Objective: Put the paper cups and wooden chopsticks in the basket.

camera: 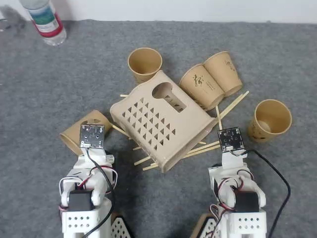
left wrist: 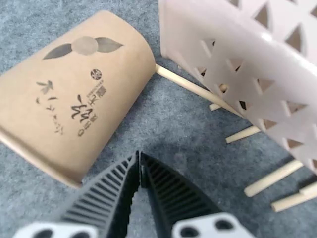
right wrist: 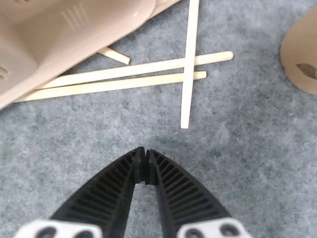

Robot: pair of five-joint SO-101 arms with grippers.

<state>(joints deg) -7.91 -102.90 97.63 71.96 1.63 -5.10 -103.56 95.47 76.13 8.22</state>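
Observation:
The pale plastic basket (camera: pixel 158 119) lies tipped over mid-table, on top of several wooden chopsticks (camera: pixel 198 148). One paper cup (camera: pixel 144 63) stands behind it, two cups (camera: pixel 200 85) lie side by side at its back right, and another cup (camera: pixel 270 120) stands upright at the right. My left gripper (left wrist: pixel 139 159) is shut and empty, just beside a lying cup (left wrist: pixel 74 99) and near the basket wall (left wrist: pixel 247 49). My right gripper (right wrist: pixel 145 154) is shut and empty above the carpet, a little short of crossed chopsticks (right wrist: pixel 133 72). A cup's side (right wrist: pixel 302 54) shows nearby.
A plastic water bottle (camera: pixel 45 17) stands at the back left corner. Grey carpet (camera: pixel 277 59) covers the table. More chopstick ends (left wrist: pixel 272 177) stick out from under the basket on the left arm's side.

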